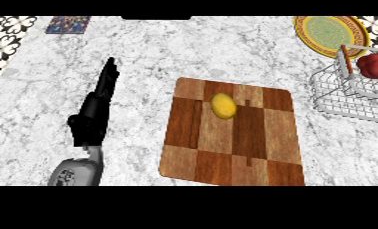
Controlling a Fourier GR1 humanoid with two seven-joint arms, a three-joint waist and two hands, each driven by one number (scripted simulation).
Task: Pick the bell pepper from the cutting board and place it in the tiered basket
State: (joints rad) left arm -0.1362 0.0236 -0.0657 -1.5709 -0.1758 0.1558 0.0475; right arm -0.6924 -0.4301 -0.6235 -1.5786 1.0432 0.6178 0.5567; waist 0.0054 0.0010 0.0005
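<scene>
- A white-and-grey marbled counter (148,58) fills the head view from edge to edge, carrying everything else in the scene.
- A wooden cutting board (214,158) of light and dark checks lies right of centre, its near edge reaching the bottom of the view.
- The left hand (100,103) shows at the left of the view, above its grey forearm (74,173); its black fingers are straight and together, pointing away across the counter, holding nothing, well apart from the board.
- A white wire tiered basket (339,98) stands at the right edge, beyond the board's far right corner; a dark red item (368,65) sits in it, only partly visible.
- A round plate (354,45) with a yellow rim and green centre lies in the far right corner, just behind the basket.
- The yellow bell pepper (224,105) rests on the far half of the cutting board, untouched by any hand.
- A small multicoloured patterned square (68,24) lies at the far left.
</scene>
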